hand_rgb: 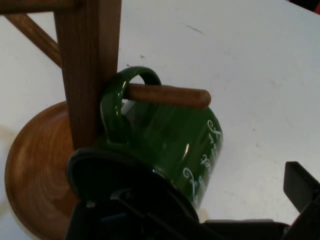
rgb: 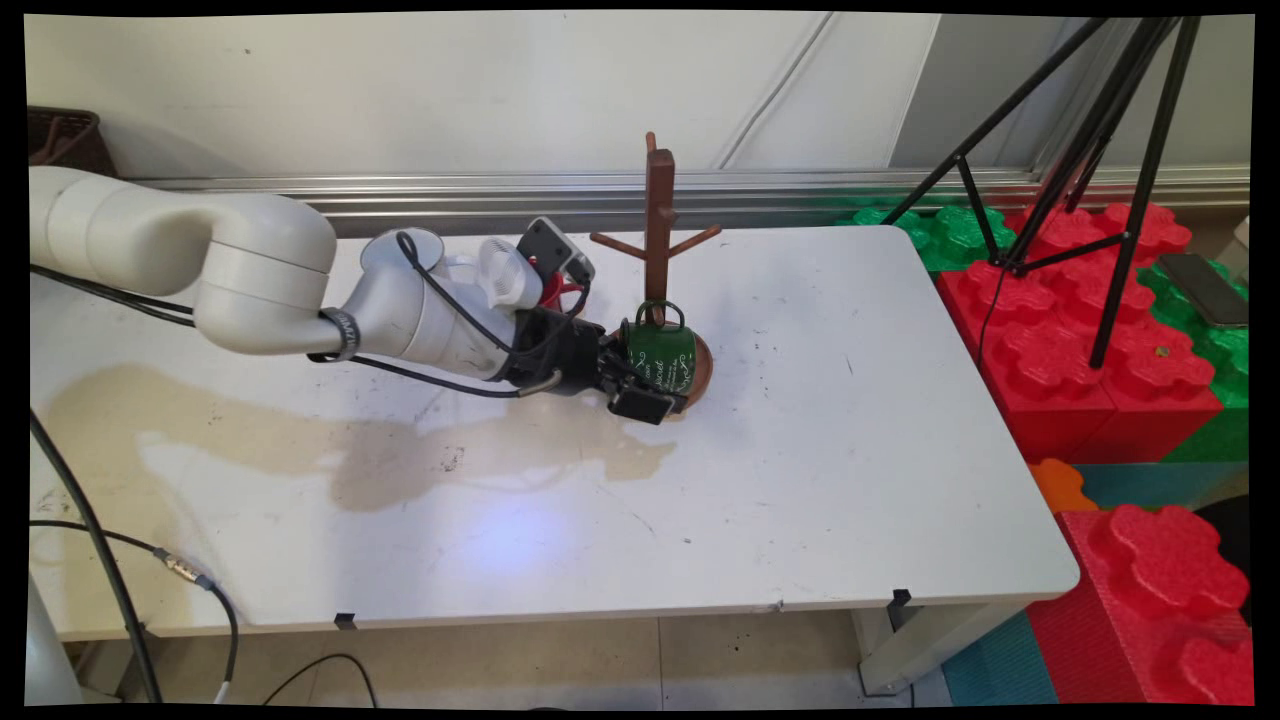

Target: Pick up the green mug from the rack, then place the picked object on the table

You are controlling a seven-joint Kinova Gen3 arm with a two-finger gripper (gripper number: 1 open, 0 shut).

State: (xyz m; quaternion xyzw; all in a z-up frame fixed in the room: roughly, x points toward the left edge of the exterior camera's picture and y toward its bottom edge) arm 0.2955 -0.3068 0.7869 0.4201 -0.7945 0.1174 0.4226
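A dark green mug (rgb: 660,352) with white lettering hangs by its handle on a low peg (hand_rgb: 170,96) of the brown wooden mug tree (rgb: 659,210), just above the tree's round base (hand_rgb: 35,165). My gripper (rgb: 640,385) reaches in from the left at the mug's mouth. In the hand view the mug (hand_rgb: 170,135) tilts with its rim against the black linkage. One finger (hand_rgb: 302,185) stands off to the mug's right with white table showing between them; the other is hidden at the rim. The gripper (hand_rgb: 215,200) looks open around the mug's wall.
The tree's upper pegs (rgb: 700,240) are bare. The arm's brownish shadow (rgb: 300,440) spreads over the table's left half. Right of the table are red and green foam blocks (rgb: 1100,350), a black tripod (rgb: 1090,150) and a phone (rgb: 1205,288). Cables (rgb: 120,580) hang at front left.
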